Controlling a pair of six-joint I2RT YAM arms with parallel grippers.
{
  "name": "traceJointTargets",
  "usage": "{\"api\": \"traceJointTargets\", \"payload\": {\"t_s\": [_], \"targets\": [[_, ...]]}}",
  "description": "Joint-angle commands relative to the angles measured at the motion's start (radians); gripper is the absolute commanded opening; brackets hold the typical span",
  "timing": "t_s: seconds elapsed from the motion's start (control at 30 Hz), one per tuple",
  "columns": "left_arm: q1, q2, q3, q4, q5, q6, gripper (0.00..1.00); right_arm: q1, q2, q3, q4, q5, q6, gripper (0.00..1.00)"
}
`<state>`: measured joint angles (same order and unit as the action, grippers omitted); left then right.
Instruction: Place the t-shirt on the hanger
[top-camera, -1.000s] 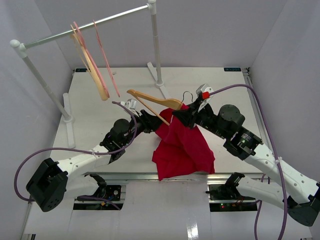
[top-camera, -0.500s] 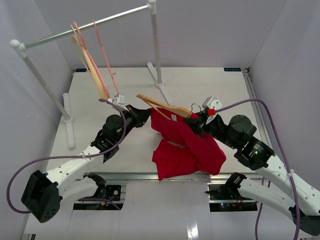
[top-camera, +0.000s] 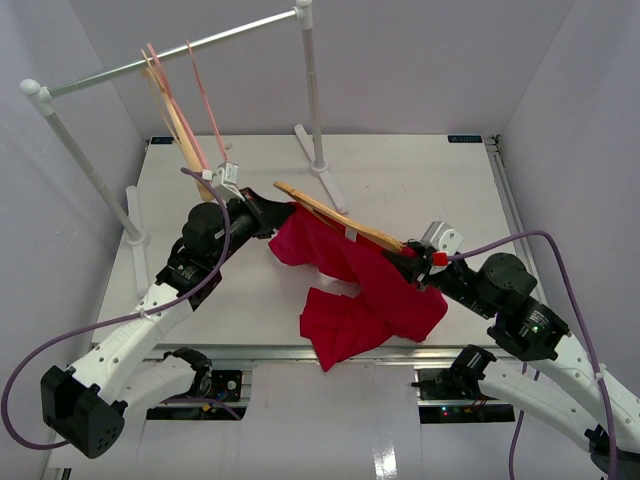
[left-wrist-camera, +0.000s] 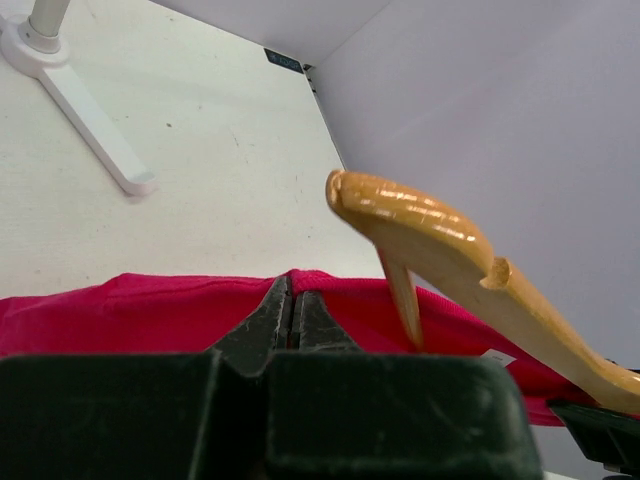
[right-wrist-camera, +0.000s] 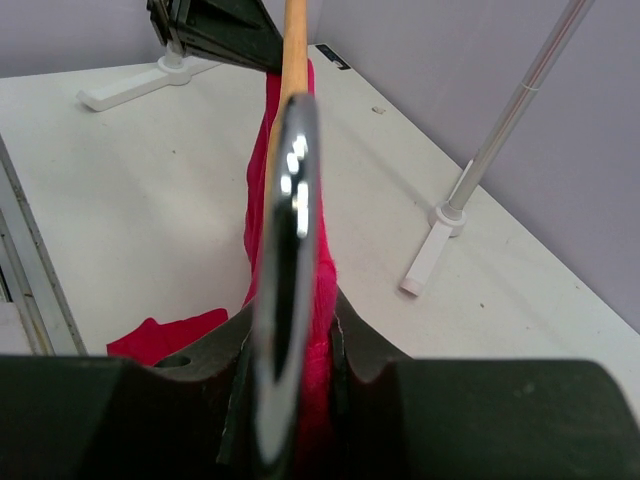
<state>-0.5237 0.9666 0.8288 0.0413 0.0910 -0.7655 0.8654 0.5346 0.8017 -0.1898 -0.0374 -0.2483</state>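
The red t-shirt (top-camera: 350, 285) hangs stretched between both grippers, its lower part lying on the table. The wooden hanger (top-camera: 335, 218) lies slanted along the shirt's top edge, with its far left tip free. My left gripper (top-camera: 277, 212) is shut on the shirt's upper left edge; in the left wrist view its jaws (left-wrist-camera: 292, 300) pinch the red cloth (left-wrist-camera: 150, 310), with the hanger's end (left-wrist-camera: 430, 235) just to the right. My right gripper (top-camera: 412, 262) is shut on the hanger's wooden middle together with red cloth (right-wrist-camera: 322, 300).
A white clothes rack (top-camera: 180, 55) stands at the back left, with thin pink hangers and a pale wooden hanger (top-camera: 185, 135) hanging on it. Its feet (top-camera: 322, 170) (top-camera: 135, 235) rest on the table. Purple walls enclose the table.
My left gripper has moved up and to the back left, pulling the shirt's edge. My right gripper has moved right and nearer with the hanger. The shirt is stretched wider along the hanger.
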Motion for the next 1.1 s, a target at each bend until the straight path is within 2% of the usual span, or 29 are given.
{"api": "traceJointTargets", "payload": {"t_s": [0.0, 0.17, 0.3, 0.5, 0.63, 0.83, 1.07], "targets": [[0.086, 0.016, 0.148, -0.199, -0.129, 0.088, 0.0, -0.014, -0.068, 0.022, -0.012, 0.064, -0.025, 0.08], [0.13, 0.055, 0.228, -0.26, -0.12, 0.119, 0.0, -0.014, -0.069, 0.044, -0.081, 0.119, -0.012, 0.08], [0.19, 0.081, 0.29, -0.313, -0.096, 0.139, 0.0, -0.014, -0.087, 0.05, -0.103, 0.107, 0.013, 0.08], [0.277, 0.096, 0.328, -0.352, -0.031, 0.163, 0.0, -0.013, -0.073, 0.097, -0.213, 0.211, 0.046, 0.08], [0.345, 0.114, 0.352, -0.357, 0.032, 0.173, 0.0, -0.014, -0.089, 0.093, -0.232, 0.193, 0.054, 0.08], [0.353, 0.114, 0.383, -0.355, 0.058, 0.225, 0.0, -0.013, -0.086, 0.095, -0.255, 0.212, 0.049, 0.08], [0.355, 0.11, 0.488, -0.431, -0.031, 0.3, 0.0, -0.013, -0.09, 0.111, -0.305, 0.192, 0.048, 0.08]]}}
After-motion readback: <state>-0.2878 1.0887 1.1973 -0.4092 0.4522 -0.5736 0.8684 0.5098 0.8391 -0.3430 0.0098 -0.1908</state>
